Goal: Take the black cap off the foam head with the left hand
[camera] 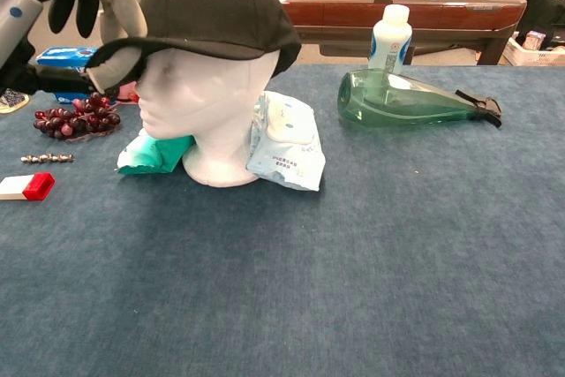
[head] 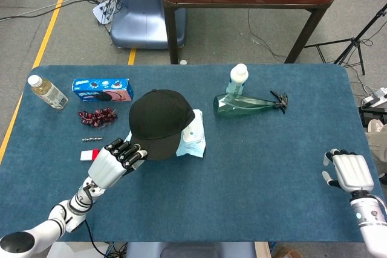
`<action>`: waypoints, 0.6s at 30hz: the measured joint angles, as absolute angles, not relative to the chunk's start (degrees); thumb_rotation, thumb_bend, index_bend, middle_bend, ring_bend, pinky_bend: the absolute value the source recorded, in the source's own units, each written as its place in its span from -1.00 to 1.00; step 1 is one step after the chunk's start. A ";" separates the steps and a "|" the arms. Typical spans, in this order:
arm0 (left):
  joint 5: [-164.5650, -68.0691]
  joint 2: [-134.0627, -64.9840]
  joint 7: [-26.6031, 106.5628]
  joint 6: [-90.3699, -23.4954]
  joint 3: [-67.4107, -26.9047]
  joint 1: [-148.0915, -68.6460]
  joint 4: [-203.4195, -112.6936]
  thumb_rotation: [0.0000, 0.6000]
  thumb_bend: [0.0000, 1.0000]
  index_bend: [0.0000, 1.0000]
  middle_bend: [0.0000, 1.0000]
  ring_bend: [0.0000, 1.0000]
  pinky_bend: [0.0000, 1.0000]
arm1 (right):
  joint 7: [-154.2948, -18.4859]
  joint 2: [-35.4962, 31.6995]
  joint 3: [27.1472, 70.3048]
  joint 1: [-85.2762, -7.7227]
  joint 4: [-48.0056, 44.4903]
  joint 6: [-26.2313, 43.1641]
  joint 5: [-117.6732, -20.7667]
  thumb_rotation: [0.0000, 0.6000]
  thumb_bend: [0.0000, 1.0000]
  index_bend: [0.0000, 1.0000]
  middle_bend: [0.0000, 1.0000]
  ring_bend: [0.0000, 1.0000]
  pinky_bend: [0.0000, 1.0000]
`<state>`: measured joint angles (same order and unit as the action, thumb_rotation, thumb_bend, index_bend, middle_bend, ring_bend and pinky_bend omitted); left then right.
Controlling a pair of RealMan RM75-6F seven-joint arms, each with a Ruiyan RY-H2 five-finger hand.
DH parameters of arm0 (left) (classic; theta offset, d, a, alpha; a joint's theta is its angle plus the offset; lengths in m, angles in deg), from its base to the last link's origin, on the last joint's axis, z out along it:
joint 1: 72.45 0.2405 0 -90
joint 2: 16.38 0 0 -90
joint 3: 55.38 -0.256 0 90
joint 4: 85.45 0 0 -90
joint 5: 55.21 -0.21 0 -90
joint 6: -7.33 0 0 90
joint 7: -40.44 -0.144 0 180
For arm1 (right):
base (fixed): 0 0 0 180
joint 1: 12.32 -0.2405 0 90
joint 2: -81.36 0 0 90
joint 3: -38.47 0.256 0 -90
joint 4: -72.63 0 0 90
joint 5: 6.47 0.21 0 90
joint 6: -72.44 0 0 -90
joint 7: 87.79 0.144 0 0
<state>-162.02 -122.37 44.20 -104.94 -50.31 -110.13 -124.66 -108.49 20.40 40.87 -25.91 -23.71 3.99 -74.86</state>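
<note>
Left hand [camera: 53,19] gripped brim of black cap [camera: 212,6], cap resting on foam head [camera: 207,99]. Right hand [head: 349,171] empty, fingers apart, surface's 4 o'clock edge.

Hardly any readable text on the table.
The wipes pack [camera: 287,143] beside the foam head carried small printed characters, too blurred to read; the blue snack box [head: 103,89] and the white bottle [camera: 389,39] showed printing, but no word could be made out.

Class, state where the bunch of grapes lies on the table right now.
The grapes lie at the table's left in the head view, between the blue snack box behind and the small metal chain in front.
</note>
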 measured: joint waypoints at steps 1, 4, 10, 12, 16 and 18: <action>-161.98 -122.02 43.97 -104.93 -50.25 -110.33 -124.82 1.00 0.17 0.23 0.38 0.34 0.48 | -108.50 20.41 40.86 -25.91 -23.72 3.99 -74.87 1.00 -0.34 -0.03 -0.23 -0.32 -0.20; -161.99 -121.36 43.14 -104.91 -50.19 -110.71 -125.07 1.00 0.17 0.23 0.38 0.35 0.48 | -108.58 20.39 40.83 -25.94 -23.66 4.08 -74.82 1.00 -0.34 -0.03 -0.23 -0.32 -0.20; -161.40 -120.27 41.28 -105.22 -49.18 -111.77 -125.62 1.00 0.17 0.23 0.39 0.35 0.49 | -108.75 20.32 40.85 -25.99 -23.62 4.11 -74.66 1.00 -0.34 -0.03 -0.23 -0.32 -0.20; -161.03 -120.00 41.30 -105.16 -48.85 -112.05 -125.74 1.00 0.17 0.23 0.39 0.35 0.49 | -108.77 20.33 40.85 -26.01 -23.62 4.13 -74.63 1.00 -0.34 -0.03 -0.23 -0.32 -0.20; -160.15 -119.26 41.29 -104.35 -48.29 -112.57 -125.80 1.00 0.17 0.23 0.39 0.35 0.49 | -108.70 20.36 40.90 -26.01 -23.60 4.13 -74.55 1.00 -0.34 -0.03 -0.23 -0.32 -0.20; -159.73 -118.87 41.15 -103.70 -48.09 -112.79 -125.89 1.00 0.17 0.23 0.39 0.35 0.49 | -108.67 20.36 40.90 -26.02 -23.57 4.17 -74.49 1.00 -0.34 -0.03 -0.23 -0.32 -0.20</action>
